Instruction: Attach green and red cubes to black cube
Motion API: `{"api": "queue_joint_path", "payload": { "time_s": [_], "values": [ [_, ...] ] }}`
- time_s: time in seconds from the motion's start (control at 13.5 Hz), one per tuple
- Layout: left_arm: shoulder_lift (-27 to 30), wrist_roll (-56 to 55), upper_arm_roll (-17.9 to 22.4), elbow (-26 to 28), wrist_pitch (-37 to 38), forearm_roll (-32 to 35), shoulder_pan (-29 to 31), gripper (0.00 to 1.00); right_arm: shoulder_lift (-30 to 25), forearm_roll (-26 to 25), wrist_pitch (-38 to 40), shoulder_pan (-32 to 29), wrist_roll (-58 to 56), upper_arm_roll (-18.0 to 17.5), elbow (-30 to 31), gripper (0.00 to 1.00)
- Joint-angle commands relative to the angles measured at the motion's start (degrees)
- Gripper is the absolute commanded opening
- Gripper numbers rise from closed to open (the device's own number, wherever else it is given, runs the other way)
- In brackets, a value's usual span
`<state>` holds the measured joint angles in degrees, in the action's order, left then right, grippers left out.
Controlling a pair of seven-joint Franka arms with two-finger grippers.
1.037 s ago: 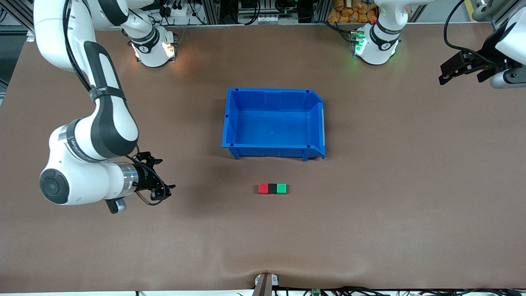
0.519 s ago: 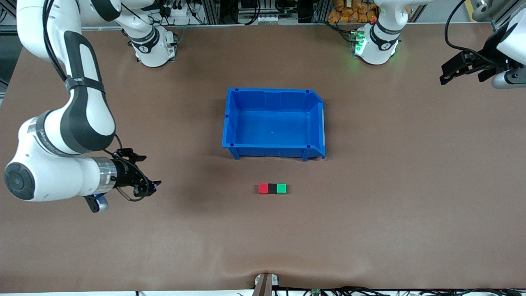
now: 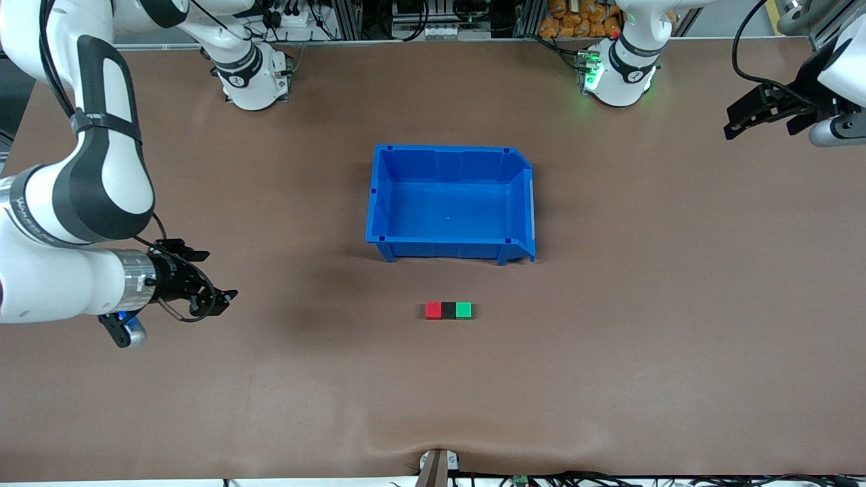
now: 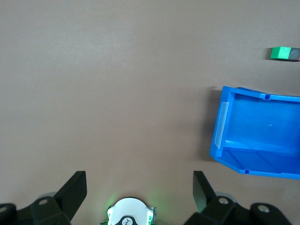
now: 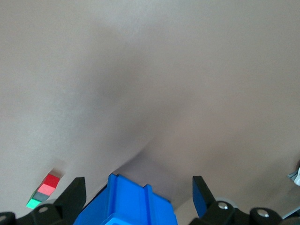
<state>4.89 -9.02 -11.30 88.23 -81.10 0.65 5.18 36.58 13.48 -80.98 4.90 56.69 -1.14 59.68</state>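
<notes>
The red cube [image 3: 434,310], the black cube [image 3: 448,310] and the green cube [image 3: 463,310] sit touching in a row on the table, black in the middle, nearer the front camera than the blue bin [image 3: 450,251]. My right gripper [image 3: 215,276] is open and empty over the table toward the right arm's end, well apart from the row. My left gripper [image 3: 732,120] is open and empty, waiting at the left arm's end. The left wrist view shows the green cube [image 4: 281,52] and the bin [image 4: 225,117]. The right wrist view shows the red cube [image 5: 52,180] and green cube [image 5: 33,203].
The blue bin is empty and stands mid-table. The bin's wall [image 5: 136,206] fills the space between the right gripper's fingers in the right wrist view. The left arm's base [image 4: 129,213] shows in the left wrist view. Brown table surface lies all around the cubes.
My right gripper has drawn back from the cubes toward the right arm's end of the table, still open. The cubes and the left arm have not moved.
</notes>
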Motion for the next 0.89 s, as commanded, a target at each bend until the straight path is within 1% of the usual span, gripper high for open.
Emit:
{"api": "queue_joint_path", "payload": {
  "time_s": [0.0,0.3,0.59,0.81],
  "values": [
    [0.47,1.11,-0.04,0.01,0.50,-0.74,0.62,1.00,-2.12,-1.27,0.56,-1.64,-4.11,-0.70,1.31,1.00],
    [0.29,1.11,-0.04,0.19,0.50,-0.74,0.53,1.00,-3.35,-3.81,2.49,-2.69,-7.73,-0.88,1.31,1.00],
    [0.03,1.11,-0.04,0.10,0.32,-0.74,0.53,1.00,-4.67,-4.17,4.16,-4.80,-14.49,-0.88,1.31,1.00],
    [0.03,1.11,-0.04,0.10,0.32,-0.74,0.53,1.00,-5.20,-4.78,5.39,-5.33,-16.25,-0.88,1.31,1.00]
  ]
}}
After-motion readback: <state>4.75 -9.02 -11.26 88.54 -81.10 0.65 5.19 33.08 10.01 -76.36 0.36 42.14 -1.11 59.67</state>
